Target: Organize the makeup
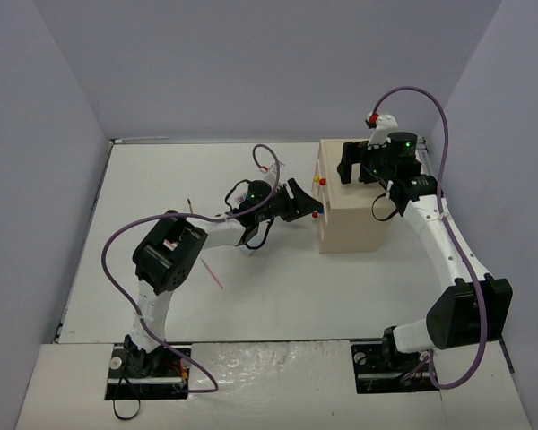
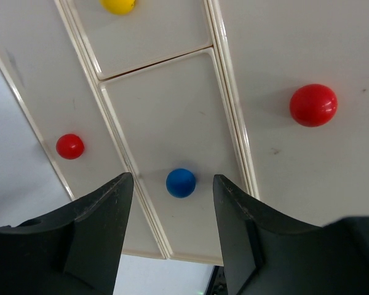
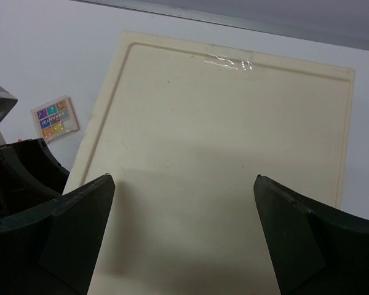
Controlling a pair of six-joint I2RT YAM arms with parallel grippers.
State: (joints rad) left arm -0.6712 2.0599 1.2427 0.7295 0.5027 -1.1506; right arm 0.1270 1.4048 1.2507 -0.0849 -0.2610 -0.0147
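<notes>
Top camera: the left gripper (image 1: 303,202) is seen close to the knobbed front of the drawer box (image 1: 359,228), and the right gripper (image 1: 351,163) is held over its top. A pink pencil (image 1: 213,273) is seen lying on the table (image 1: 278,296) near the left arm.

Left wrist: the jaws are parted either side of a blue knob (image 2: 181,182), with nothing clasped.

Right wrist: the jaws are spread wide above the box's top, and nothing is held. An eyeshadow palette (image 3: 55,118) is spotted on the table beside the box.
</notes>
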